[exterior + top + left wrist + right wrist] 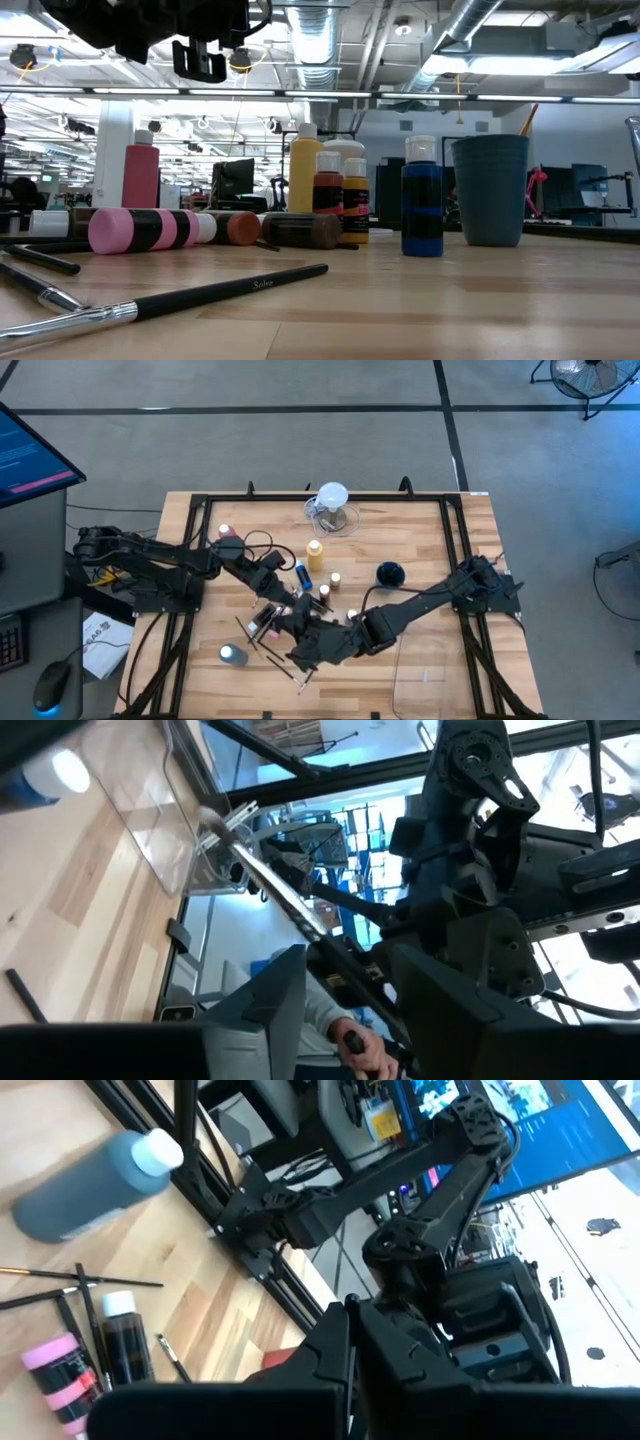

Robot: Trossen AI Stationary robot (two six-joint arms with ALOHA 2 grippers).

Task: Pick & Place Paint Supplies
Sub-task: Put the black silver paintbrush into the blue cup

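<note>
Both arms meet above the middle of the table. My right gripper point(305, 645) point(355, 1370) is shut on a thin dark paintbrush point(300, 920) held in the air. Its silver ferrule and bristles point(218, 818) point away from the hold. My left gripper point(283, 608) point(350, 1020) is open, one finger on either side of the brush's shaft and apart from it. Below them lie a pink-and-black bottle point(140, 230), a brown bottle point(125, 1345) and loose brushes point(230, 292). Yellow point(315, 552), pink-red point(141, 175) and blue point(422, 210) bottles stand farther back. My right gripper has the paintbrush by its handle point(385, 1020), near the ferrule. My left finger stands in front of the exact place of contact. The brush is lifted clear of the table and sticks out from the fingers.
A grey-blue bottle point(232, 654) lies near the front left. A clear jug with a white top point(332, 510) stands at the far edge, a dark cup point(390, 573) right of centre and a clear container point(430, 670) at the front right. A person's hand point(360, 1050) shows beyond the table.
</note>
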